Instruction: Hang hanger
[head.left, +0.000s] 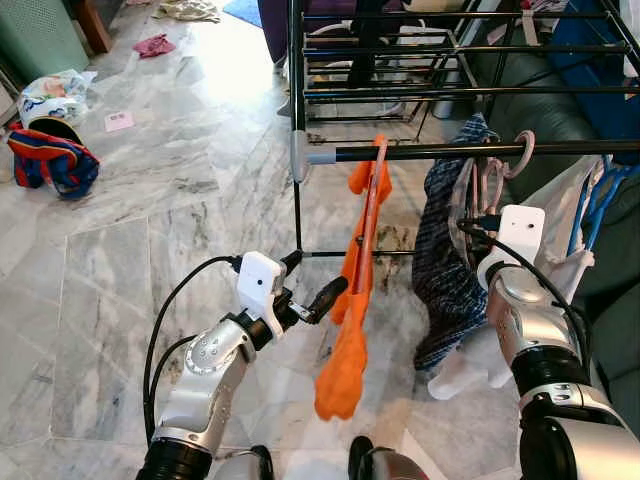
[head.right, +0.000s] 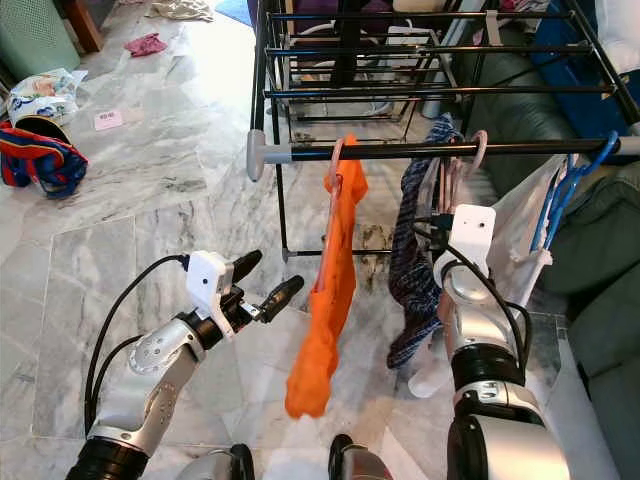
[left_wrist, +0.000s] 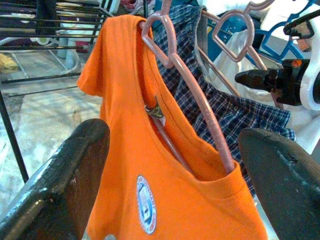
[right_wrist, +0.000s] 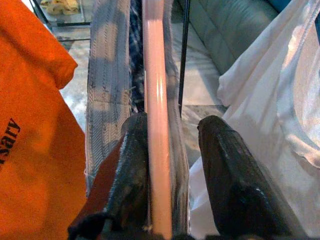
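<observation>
Orange T-shirt's hanger is on the rail; I'm now working the plaid one.

My left pincer (head.right: 262, 279) stands wide open just beside the orange T-shirt (head.right: 322, 320), whose pink hanger (left_wrist: 190, 95) hooks the drying rack rail (head.right: 400, 152). My right pincer (right_wrist: 172, 200) has a second pink hanger (right_wrist: 157, 120), carrying the plaid garment (head.right: 410, 260), between its narrow-set fingers; contact on the far side I cannot confirm. Next I'd check that its hook, hidden by cloth, sits on the rail before backing off.

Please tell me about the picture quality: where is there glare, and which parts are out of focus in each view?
Left eye view: strong daylight glare on the marble floor at the top; the rest is sharp. Left wrist view: the orange shirt is sharp, the near black fingers are soft, and the white bag is overexposed. Right wrist view: the pink hanger between the fingers is blurred and shiny.
</observation>
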